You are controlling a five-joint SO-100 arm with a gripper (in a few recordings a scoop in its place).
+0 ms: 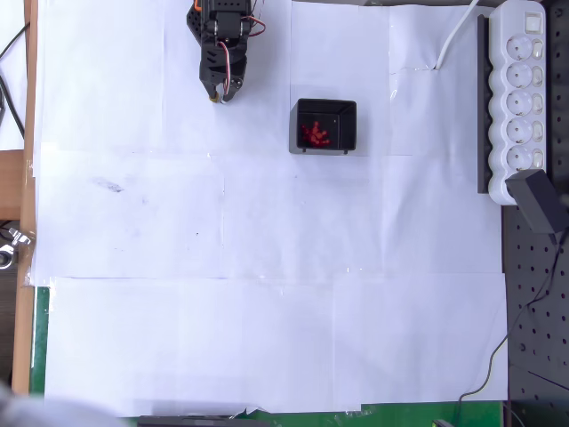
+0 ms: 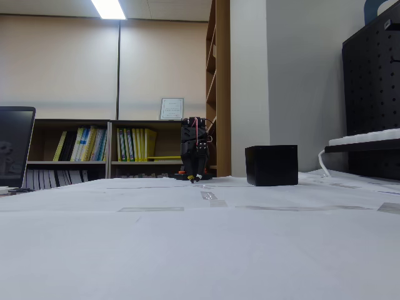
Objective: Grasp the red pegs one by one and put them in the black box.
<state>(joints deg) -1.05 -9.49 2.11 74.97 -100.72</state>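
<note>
From the overhead view we look straight into the black box [image 1: 325,125] and see the red pegs [image 1: 315,134] clustered on its floor, toward the left side. In the fixed view the box [image 2: 271,165] presents only its closed outer wall, so we cannot see its contents there. That low view does show the gripper [image 2: 196,179] pointing down, close to the paper-covered table [image 2: 200,250]. Overhead, the gripper [image 1: 219,92] sits well apart from the box, at about ten o'clock from it; the pegs lie at roughly four o'clock from the gripper. We cannot tell whether its jaws are apart or together. A white power strip [image 1: 523,98] lies at three o'clock.
</note>
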